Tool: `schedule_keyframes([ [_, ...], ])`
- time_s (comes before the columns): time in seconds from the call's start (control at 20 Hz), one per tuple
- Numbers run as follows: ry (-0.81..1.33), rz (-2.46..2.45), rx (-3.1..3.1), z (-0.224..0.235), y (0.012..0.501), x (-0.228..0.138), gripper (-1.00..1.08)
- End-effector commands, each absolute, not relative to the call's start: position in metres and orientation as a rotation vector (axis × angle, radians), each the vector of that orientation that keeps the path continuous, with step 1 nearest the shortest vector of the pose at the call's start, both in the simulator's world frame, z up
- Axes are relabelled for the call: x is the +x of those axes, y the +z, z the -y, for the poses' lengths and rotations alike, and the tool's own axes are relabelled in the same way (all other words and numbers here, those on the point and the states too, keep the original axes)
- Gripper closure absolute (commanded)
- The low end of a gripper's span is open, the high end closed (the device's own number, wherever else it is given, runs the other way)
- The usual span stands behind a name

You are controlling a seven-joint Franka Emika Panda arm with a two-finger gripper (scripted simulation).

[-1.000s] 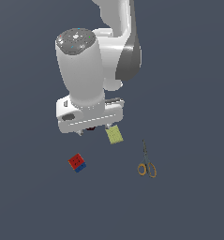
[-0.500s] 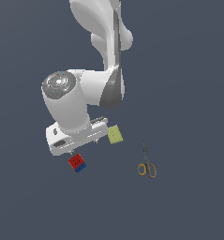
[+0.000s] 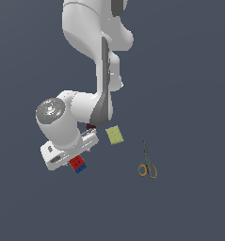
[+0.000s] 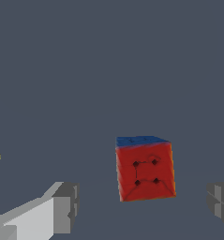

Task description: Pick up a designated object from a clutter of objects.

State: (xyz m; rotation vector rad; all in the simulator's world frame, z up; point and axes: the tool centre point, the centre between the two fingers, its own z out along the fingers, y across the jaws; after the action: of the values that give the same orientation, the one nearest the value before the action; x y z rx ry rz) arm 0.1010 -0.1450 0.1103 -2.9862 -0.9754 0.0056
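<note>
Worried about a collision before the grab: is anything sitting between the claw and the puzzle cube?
Nothing visible. In the wrist view the puzzle cube sits in the open claw gap, apart from both fingers; the sponge lies aside.

The white arm (image 3: 102,56) drops from the top of the exterior view, bends at a grey-sided joint and ends in a rounded wrist (image 3: 55,120) low toward that view's left. The hand (image 3: 67,151) beneath it tilts downward. In the wrist view the gripper (image 4: 141,208) stands wide apart: one grey finger pad (image 4: 66,206) and the other pad (image 4: 221,202) with clear space between, closed on nothing
</note>
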Motion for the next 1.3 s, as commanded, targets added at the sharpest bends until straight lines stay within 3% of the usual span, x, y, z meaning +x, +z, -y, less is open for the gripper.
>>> schedule_keyframes([
  [0.0,0.002,1.019,-2.972,0.151,0.1,0.103,-0.92],
  [0.7,0.002,1.072,-2.953,0.16,0.078,0.104,-0.92],
  [1.25,0.0,1.078,-2.951,0.16,0.034,0.103,-0.92],
])
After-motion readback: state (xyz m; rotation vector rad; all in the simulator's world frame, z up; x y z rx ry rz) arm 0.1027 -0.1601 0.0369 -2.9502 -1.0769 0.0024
